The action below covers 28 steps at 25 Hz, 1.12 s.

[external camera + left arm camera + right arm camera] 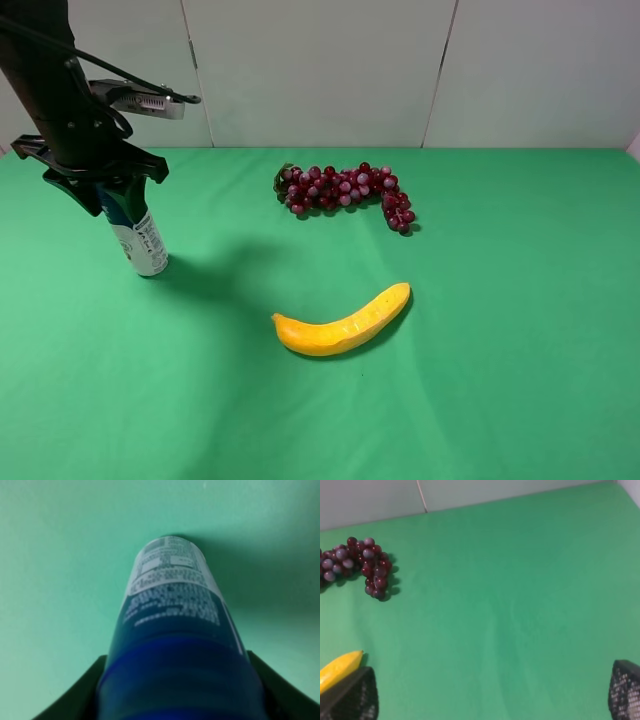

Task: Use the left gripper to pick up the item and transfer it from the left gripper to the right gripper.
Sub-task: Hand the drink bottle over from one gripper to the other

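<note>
Exterior high view, clock face laid on the green table cloth (500,380) with 12 o'clock at the white back wall (320,70). The left gripper (108,190) is seen at about 10 o'clock, near the left edge of the cloth, hanging from its black arm. Its jaws are closed onto the item (142,243), gripped at the dark blue upper part. In the left wrist view the two black fingers (75,697) are pressed against either side of the blue section, and the white printed lower body is seen pointing away towards the cloth. The item is held slightly tilted, its base leaning towards 4 o'clock. The base is at cloth level with its shadow right beside it; whether it touches the cloth cannot be told. A yellow banana (345,322) is noted near the middle of the table, at roughly 4 o'clock from the item and well apart from it. A dark red grape bunch (345,188) lies at 12 o'clock from the banana, apart from it. The right gripper (487,695) is seen in the right wrist view only. Its jaws are spread wide, nothing is held between them, and bare cloth is seen in the gap.
</note>
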Each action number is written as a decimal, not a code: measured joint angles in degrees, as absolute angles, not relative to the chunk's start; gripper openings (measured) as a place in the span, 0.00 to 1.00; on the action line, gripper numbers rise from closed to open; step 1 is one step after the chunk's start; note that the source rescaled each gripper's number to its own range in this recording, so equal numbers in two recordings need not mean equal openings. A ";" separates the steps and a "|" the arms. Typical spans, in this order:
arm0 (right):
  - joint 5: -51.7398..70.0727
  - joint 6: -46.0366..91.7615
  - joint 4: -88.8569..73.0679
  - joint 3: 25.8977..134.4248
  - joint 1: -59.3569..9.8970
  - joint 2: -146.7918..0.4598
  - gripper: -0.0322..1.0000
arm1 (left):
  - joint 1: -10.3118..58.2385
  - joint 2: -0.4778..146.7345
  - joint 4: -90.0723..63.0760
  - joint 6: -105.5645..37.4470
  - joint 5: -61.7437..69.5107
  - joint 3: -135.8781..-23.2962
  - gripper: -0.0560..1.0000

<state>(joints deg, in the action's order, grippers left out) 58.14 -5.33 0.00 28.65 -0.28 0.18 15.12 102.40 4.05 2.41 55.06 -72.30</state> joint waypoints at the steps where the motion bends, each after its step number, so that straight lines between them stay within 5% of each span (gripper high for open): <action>1: 58.14 -5.33 0.00 28.65 -0.28 0.18 1.00 | 15.12 102.40 4.05 2.56 56.12 -72.85 0.05; 28: 58.14 -5.33 0.40 28.65 -0.28 0.18 1.00 | 15.65 96.83 -12.46 0.42 66.84 -84.03 0.05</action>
